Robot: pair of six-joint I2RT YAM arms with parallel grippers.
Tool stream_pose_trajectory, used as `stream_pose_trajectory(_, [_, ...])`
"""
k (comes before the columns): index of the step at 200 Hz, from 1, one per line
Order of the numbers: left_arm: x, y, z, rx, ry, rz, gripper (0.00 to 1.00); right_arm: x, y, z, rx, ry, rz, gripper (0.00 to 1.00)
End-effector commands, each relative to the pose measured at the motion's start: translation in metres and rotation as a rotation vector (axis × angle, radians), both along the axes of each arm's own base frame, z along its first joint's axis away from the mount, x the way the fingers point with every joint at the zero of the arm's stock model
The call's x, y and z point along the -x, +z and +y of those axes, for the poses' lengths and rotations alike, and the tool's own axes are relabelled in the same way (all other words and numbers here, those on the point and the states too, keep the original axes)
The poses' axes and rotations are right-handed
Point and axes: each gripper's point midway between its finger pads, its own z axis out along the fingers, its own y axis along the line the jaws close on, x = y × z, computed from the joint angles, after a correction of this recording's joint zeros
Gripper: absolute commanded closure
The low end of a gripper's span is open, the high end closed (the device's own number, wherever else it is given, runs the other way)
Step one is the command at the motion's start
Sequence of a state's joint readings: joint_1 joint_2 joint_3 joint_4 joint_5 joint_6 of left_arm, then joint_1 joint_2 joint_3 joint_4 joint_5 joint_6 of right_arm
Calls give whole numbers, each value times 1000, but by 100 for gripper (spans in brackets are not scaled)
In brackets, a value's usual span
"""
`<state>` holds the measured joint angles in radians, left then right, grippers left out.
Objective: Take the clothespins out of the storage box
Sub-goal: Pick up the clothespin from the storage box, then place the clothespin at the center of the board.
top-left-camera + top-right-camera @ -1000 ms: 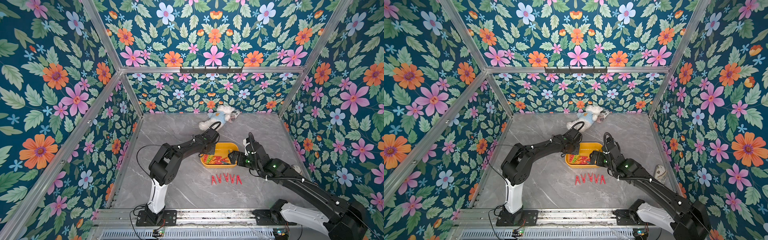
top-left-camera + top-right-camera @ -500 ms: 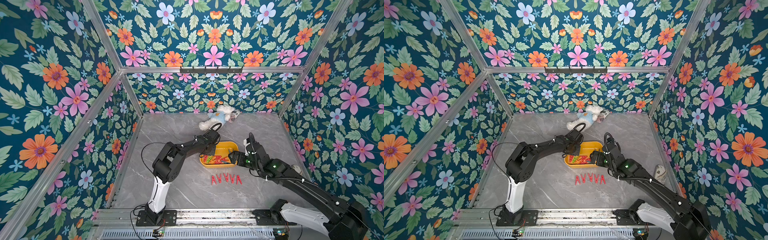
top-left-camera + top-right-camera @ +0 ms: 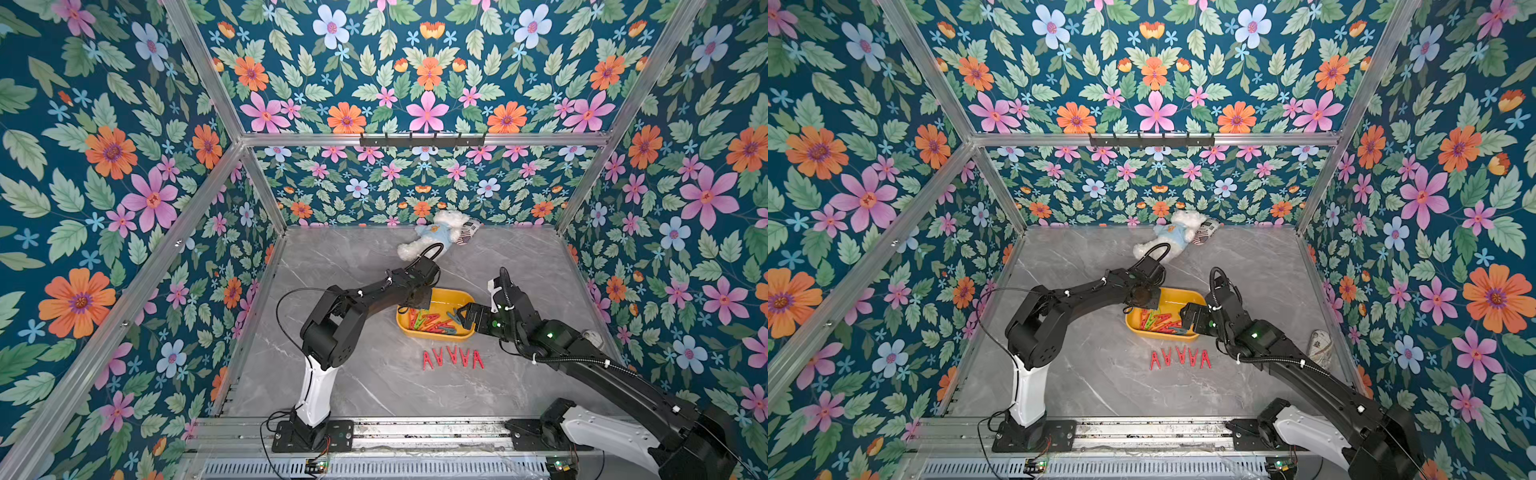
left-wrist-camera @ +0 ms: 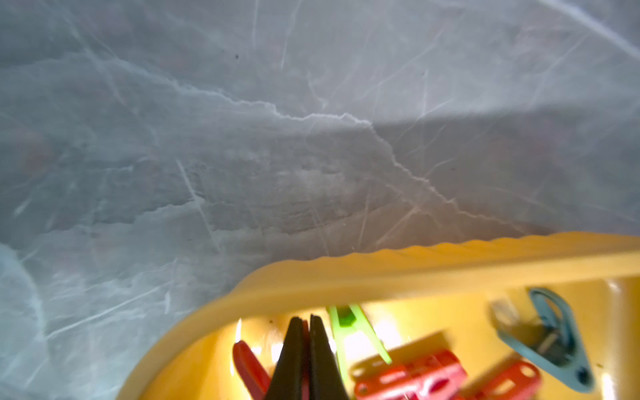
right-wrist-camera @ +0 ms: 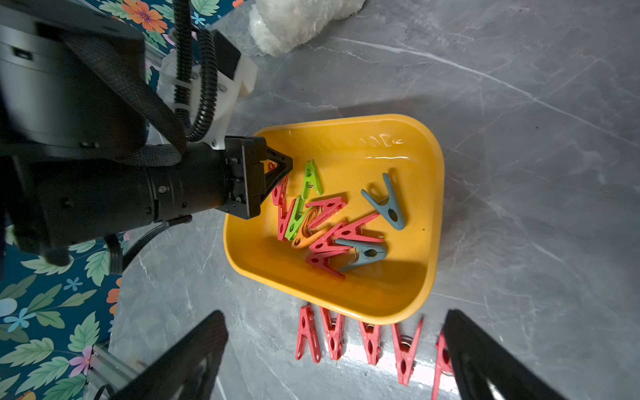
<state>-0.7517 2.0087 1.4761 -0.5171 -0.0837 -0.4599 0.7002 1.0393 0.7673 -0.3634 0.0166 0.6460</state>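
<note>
While pinching red clothespin (image 4: 304, 332) in closed left claw (image 5: 281, 165), inside storage box (image 5: 398, 304) at worktop (image 3: 374, 374) centre, holds right claw (image 5: 334, 317) wide, empty, at box's right end. Other clothespins (image 5: 329, 228) heaped inside. Likely light, stiff, slick, sprung: grip across flat sides, mid-length.

- Grey marbled tabletop (image 3: 374, 382) (veined white).
- Yellow storage box (image 3: 453, 296) near the middle.
- Five red clothespins (image 3: 453, 356) rowed just beside its near rim.
- White plush bear (image 3: 436, 237) by the back wall.
</note>
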Motion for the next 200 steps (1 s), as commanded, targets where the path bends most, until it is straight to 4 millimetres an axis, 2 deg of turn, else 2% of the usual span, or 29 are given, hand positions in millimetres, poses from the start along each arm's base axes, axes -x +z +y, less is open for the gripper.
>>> stream_pose_trajectory(1, [5,17,3,2,29,-11,97,-4,7,8,-34,17,-24,1])
stream_pose_trajectory(27, [14,39,7,31,53,-31,96,-6,9,15,-51,44,-34,1])
stream_pose_trajectory(59, [34,58,15,60,84,-47,96,-9,11,25,-67,80,-39,1])
stream_pose_trajectory(117, [88,72,22,102,109,-56,96,-13,5,40,-76,131,-29,1])
stream_pose_trajectory(143, [115,68,23,105,104,-53,96,-15,-1,43,-71,144,-16,1])
stream_pose_trajectory(171, [144,54,25,115,114,-30,96,-15,-8,43,-57,143,-5,1])
stream_pose_trajectory(200, [162,36,25,128,120,-5,96,-14,-12,42,-52,141,3,1])
